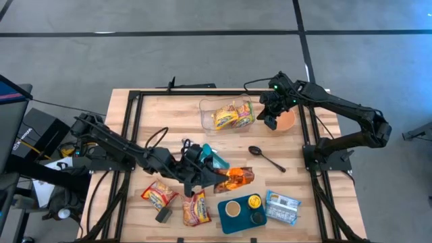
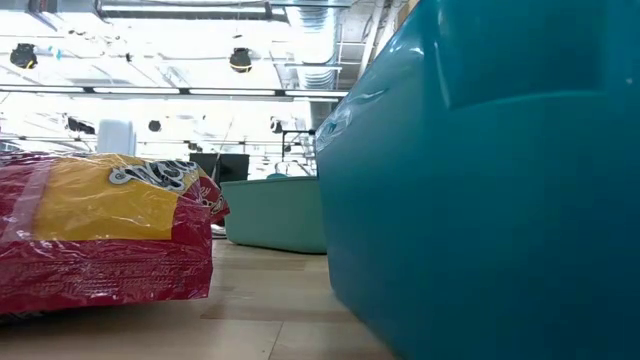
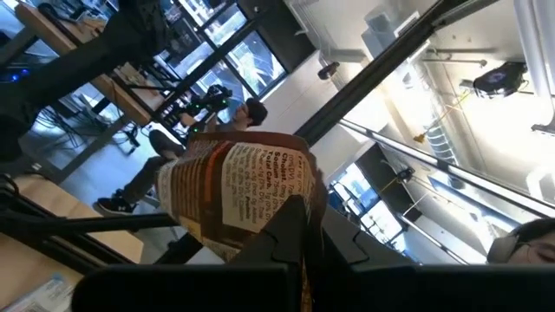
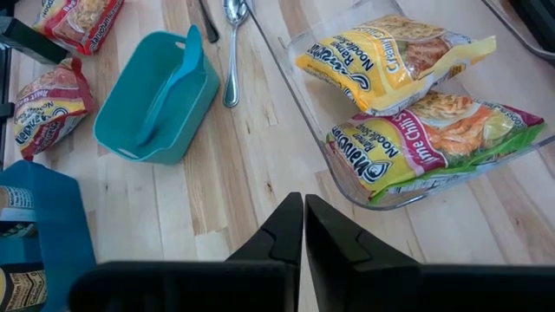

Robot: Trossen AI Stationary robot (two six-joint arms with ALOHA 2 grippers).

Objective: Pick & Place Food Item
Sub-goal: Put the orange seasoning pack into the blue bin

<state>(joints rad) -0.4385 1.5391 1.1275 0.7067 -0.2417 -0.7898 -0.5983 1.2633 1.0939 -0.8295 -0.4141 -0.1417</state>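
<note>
The yellow packet (image 4: 395, 61) in the clear tray is showing "Ramen Noodle Soup"; the green-edged packet (image 4: 434, 143) beside it is showing "Lime Chili".

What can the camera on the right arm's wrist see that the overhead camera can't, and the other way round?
Only the wrist view shows the right claw shut, and the print on the two noodle packets in the clear tray. Only the overhead view shows the left claw holding an orange packet, plus the orange bowl. Both show the spoon and teal bin.
</note>
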